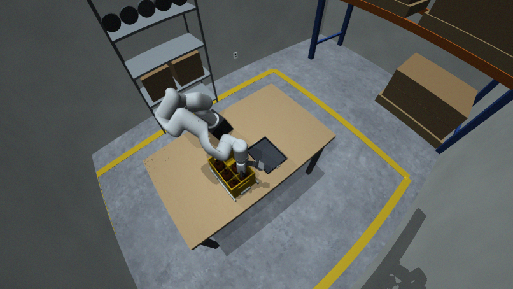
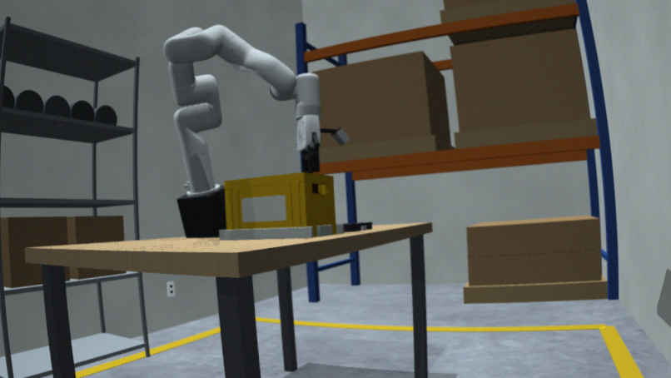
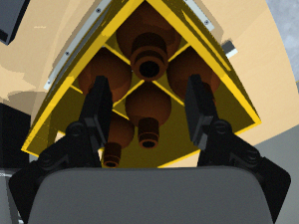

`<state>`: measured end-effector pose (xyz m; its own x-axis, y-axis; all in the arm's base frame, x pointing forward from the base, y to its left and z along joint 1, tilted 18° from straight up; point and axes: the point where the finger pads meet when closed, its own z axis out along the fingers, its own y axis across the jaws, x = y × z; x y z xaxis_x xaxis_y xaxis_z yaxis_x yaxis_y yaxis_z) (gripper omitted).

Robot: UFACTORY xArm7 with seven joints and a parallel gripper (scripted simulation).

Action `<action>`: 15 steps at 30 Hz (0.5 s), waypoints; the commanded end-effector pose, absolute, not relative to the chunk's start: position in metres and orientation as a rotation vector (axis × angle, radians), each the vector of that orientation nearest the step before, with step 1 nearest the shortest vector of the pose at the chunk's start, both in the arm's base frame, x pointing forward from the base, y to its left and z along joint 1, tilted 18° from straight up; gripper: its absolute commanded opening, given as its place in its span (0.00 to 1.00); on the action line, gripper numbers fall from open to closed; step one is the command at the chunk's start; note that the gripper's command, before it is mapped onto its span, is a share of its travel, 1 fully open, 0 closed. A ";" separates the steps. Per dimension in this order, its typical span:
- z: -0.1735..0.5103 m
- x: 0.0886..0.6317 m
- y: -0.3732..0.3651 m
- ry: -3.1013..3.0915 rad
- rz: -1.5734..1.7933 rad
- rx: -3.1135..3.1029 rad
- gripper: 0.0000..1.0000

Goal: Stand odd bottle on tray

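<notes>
Five brown bottles [image 3: 149, 104] stand in the yellow crate [image 3: 218, 82], seen best by the wrist view; the gripper [image 3: 149, 110] hangs partly open and empty just above the crate, the dark tray [image 1: 267, 154] beside it

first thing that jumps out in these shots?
The yellow crate near the middle of the wooden table, packed with brown bottles. The white arm bends down from its base at the table's back edge, and its open gripper hangs just above the crate, straddling one bottle neck without touching it. The dark tray lies beside the crate with no bottle on it.
</notes>
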<state>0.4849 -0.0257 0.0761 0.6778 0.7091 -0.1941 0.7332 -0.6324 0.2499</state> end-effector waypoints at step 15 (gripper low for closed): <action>0.073 0.487 -0.026 1.145 -0.105 2.583 0.65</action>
